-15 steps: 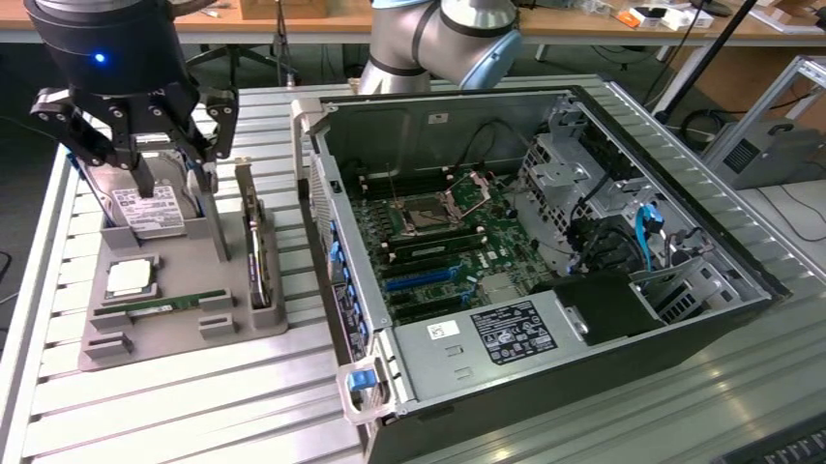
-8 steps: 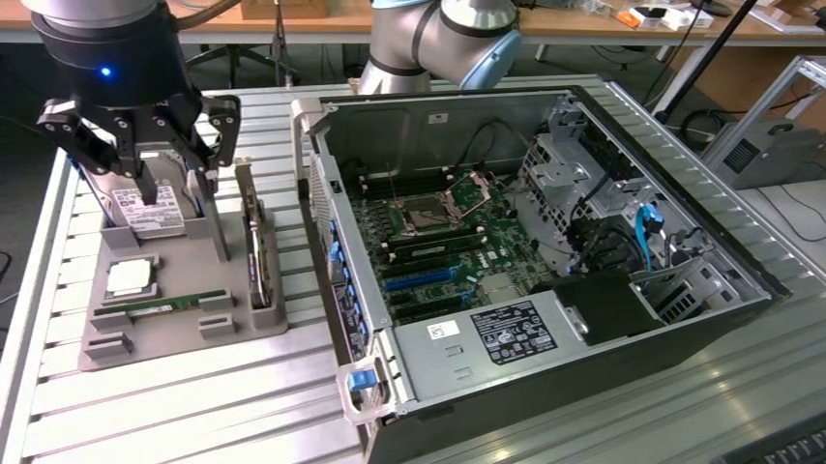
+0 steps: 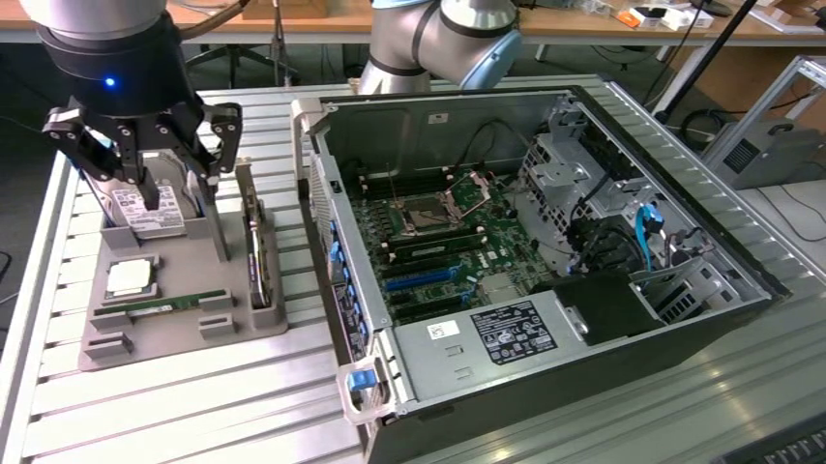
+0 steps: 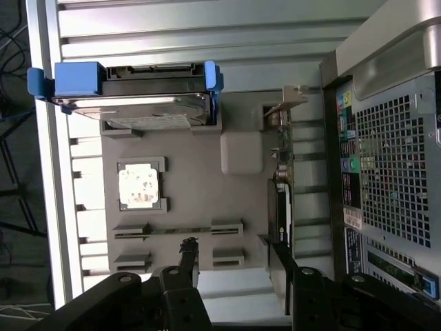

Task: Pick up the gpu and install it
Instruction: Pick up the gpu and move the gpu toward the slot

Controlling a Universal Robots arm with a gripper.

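The gripper point(image 3: 188, 217) hangs above the grey parts tray point(image 3: 193, 275) with its jaws spread wide and nothing between them. In the wrist view the gripper point(image 4: 231, 245) shows as two dark fingers whose bases are cut off at the picture's edge. One fingertip lies over the tray's bare floor. The other overlaps the near end of the gpu point(image 4: 281, 207), and whether it touches the card cannot be told.

The gpu point(image 3: 258, 253) stands on its long edge in a slot along the tray's side nearest the computer case point(image 3: 620, 387). Only its thin dark edge and part of one face show. Its silver bracket is at the far end in the wrist view, partly merging with the tray's pale wall.

In the exterior view one finger covers part of the hard drive point(image 3: 139, 215), so its white label is half hidden. The wrist view shows the hard drive point(image 4: 138, 103) held in a blue carrier point(image 4: 79, 78). The processor chip point(image 3: 132, 277) lies flat in its recess, and the memory stick point(image 3: 162, 306) is a thin green strip beside it. The case lies open on the slatted metal table point(image 3: 193, 406), on the exterior view's right, with the motherboard point(image 3: 452, 251) exposed. The case's nearest corner is cut off by the frame.
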